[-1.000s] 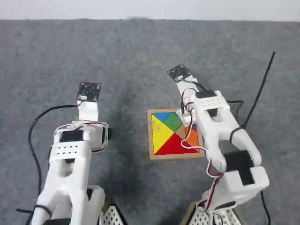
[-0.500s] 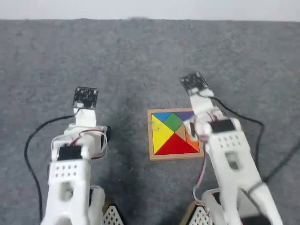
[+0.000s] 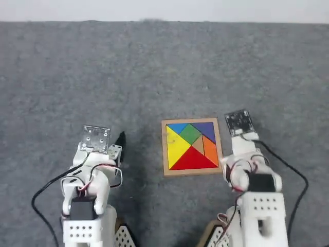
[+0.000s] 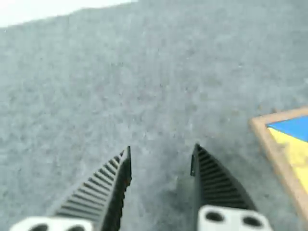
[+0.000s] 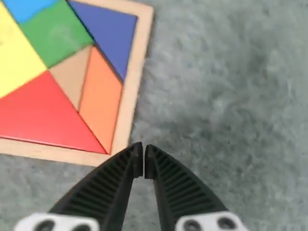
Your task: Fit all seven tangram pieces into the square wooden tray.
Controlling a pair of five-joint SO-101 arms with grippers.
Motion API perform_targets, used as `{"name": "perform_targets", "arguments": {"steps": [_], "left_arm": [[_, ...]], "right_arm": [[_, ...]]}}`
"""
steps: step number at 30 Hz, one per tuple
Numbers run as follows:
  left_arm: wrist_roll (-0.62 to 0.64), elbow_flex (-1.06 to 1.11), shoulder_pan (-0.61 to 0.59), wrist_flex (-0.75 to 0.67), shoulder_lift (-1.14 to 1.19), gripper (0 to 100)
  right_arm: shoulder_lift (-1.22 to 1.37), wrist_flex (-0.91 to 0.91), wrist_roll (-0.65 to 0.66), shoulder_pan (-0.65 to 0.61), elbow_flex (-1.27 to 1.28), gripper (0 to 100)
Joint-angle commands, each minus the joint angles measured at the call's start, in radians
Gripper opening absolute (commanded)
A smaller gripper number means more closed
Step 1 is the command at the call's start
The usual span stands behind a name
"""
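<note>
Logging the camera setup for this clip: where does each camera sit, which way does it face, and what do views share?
High view: fixed above the table, looking down on the grey mat and the tray; the left arm and right arm show.
Left wrist view: on the left wrist, looking past the left gripper across the mat.
Right wrist view: on the right wrist, looking past the right gripper at the tray.
Shared: the tray.

The left wrist view's edge cuts the tray (image 4: 267,144) to one corner, with slivers of the blue piece (image 4: 293,127) and yellow piece (image 4: 298,155); the right wrist view's edge crops those two pieces as well.
</note>
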Motion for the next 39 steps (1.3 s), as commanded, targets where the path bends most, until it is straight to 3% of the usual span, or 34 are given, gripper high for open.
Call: {"name": "perform_targets", "arguments": {"steps": [1, 13, 20, 39], "left_arm": [[0.011, 0.001, 0.009, 0.005, 0.002, 20], [0.011, 0.031, 0.006, 0.031, 0.008, 20], [0.011, 0.031, 0.008, 0.308, 0.000, 20], [0.014, 0.031, 0.008, 0.308, -0.006, 20]], "right_arm": [[-0.122, 0.002, -0.002, 0.041, 0.046, 2.8], [-0.360, 0.004, -0.002, 0.154, 0.249, 2.7], [-0.484, 0.027, -0.002, 0.203, 0.322, 2.8], [-0.539, 0.096, -0.002, 0.208, 0.318, 3.0]]}}
